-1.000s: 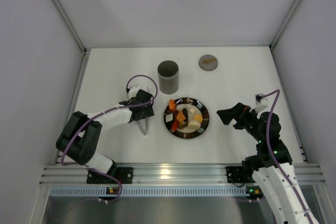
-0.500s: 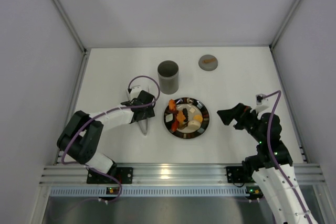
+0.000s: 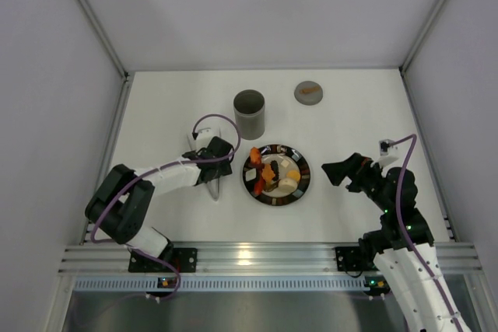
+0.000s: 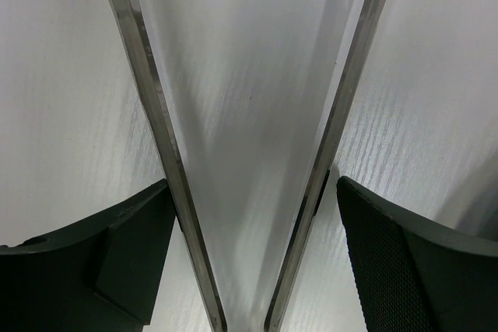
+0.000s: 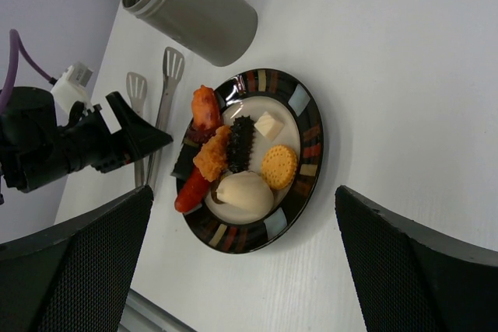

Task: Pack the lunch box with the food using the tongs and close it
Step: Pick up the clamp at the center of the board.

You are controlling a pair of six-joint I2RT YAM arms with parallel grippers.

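The silver tongs [image 3: 215, 189] lie flat on the table left of the plate, their two slim arms [image 4: 154, 114] narrowing toward the joined end. My left gripper [image 3: 215, 162] is down over them and open. Its black fingers [image 4: 117, 246] stand outside both arms: the left one sits against its arm, the right one stands a little apart. The food [image 3: 272, 172] sits on the dark plate [image 3: 306, 173]. Behind it stands the grey lunch box [image 3: 249, 113], mouth open. My right gripper [image 3: 333, 170] hovers open to the right of the plate, holding nothing.
The flat grey lid [image 3: 309, 92] with an orange mark lies at the back, right of the lunch box. In the right wrist view the lunch box [image 5: 194, 9], the tongs [image 5: 163, 106] and the plate's rim [image 5: 313, 153] sit close together. White walls enclose the table on three sides.
My left gripper has shifted slightly toward the plate and the near edge along the tongs. The tongs, the food and the right arm have not moved.
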